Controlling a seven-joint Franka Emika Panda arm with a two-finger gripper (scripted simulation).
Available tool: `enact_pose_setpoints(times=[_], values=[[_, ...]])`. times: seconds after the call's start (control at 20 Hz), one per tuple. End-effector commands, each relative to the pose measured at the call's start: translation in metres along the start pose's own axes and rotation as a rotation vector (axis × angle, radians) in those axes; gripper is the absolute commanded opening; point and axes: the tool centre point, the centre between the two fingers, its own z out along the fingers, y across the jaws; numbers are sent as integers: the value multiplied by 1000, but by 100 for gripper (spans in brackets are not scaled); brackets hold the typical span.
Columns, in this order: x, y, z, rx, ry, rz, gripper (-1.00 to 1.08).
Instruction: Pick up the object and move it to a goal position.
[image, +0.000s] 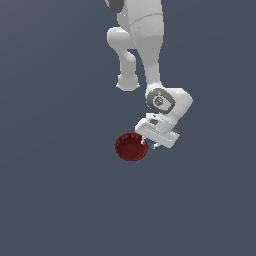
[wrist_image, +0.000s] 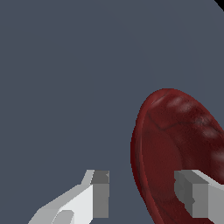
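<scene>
The object, a small dark red round bowl (image: 131, 147) with a ribbed rim, lies on the dark grey floor in the exterior view, below the arm's base. My gripper (image: 149, 144) is tilted over the edge of the bowl on the exterior view's right. The wrist view shows the bowl (wrist_image: 175, 135) close up, with its rim running between my two fingers. One fingertip (wrist_image: 101, 192) stands outside the rim and the other fingertip (wrist_image: 189, 192) over the bowl's inside. The gripper (wrist_image: 142, 194) is open, and neither pad touches the rim.
The plain dark grey floor (image: 55, 190) stretches around the bowl on all sides. The white arm (image: 150, 45) rises behind the bowl toward the top of the exterior view. No other object shows.
</scene>
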Motion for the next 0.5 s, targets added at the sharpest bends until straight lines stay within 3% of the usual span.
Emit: enact_pose_setpoints(times=[0.0, 0.45], values=[[0, 0, 2, 0, 0, 0, 28], [-2, 1, 30, -1, -2, 3, 28]])
